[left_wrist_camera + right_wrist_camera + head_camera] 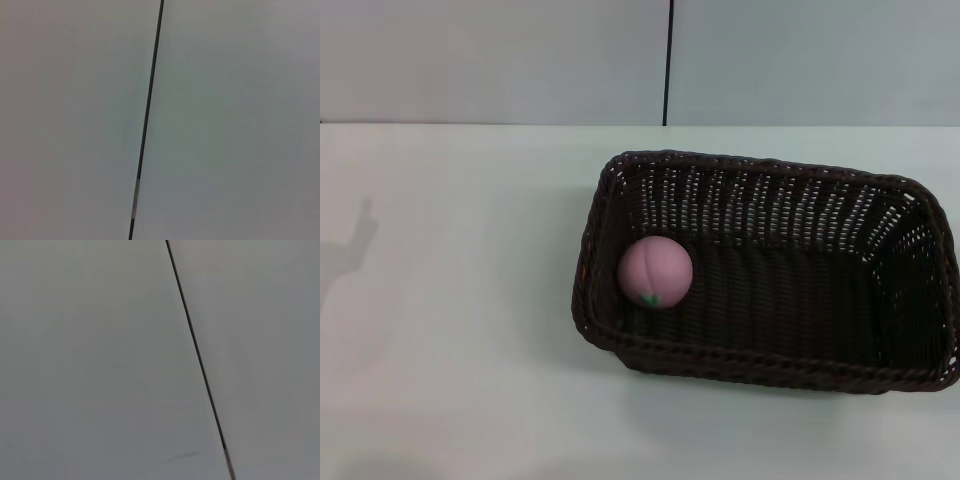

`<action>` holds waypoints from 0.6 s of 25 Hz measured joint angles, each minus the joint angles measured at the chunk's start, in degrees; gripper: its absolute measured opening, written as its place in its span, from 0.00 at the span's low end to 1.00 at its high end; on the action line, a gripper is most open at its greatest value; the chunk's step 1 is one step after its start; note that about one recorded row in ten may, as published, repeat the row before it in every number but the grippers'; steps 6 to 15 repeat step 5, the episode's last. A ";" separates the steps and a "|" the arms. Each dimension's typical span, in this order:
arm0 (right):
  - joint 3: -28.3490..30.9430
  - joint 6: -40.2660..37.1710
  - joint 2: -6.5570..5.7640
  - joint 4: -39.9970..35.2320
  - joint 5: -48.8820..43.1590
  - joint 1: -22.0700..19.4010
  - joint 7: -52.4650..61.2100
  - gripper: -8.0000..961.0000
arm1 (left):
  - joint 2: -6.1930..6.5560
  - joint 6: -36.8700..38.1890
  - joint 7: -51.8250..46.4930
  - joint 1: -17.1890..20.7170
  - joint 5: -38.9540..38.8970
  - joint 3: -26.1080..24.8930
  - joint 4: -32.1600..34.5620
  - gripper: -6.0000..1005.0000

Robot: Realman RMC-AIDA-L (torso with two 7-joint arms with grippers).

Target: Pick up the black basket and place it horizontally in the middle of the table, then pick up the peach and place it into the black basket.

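The peach [655, 272] lay inside the black basket [770, 375] – task looked finished; my end effectors were out of sight, their state unknown.

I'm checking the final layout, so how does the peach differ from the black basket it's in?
The peach is small, round and pale pink; the black basket is large, rectangular and very dark. The peach looks smooth, the basket woven with open sides. The peach lies inside, at the basket's left end. Neither is held by a gripper.
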 joint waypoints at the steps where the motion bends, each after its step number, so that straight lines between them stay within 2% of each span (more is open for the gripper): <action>1: -0.12 1.18 -0.02 -0.33 0.00 0.29 0.00 0.79 | 0.00 0.00 0.00 0.00 0.00 0.00 0.00 0.80; 5: -0.14 4.06 0.11 -1.62 -0.01 0.71 -0.21 0.79 | -0.26 -1.10 1.74 -0.16 -0.16 -0.15 -0.04 0.80; 15: -0.14 4.06 0.11 -1.62 -0.01 0.71 -0.21 0.79 | -0.26 -1.10 1.74 -0.16 -0.16 -0.15 -0.04 0.80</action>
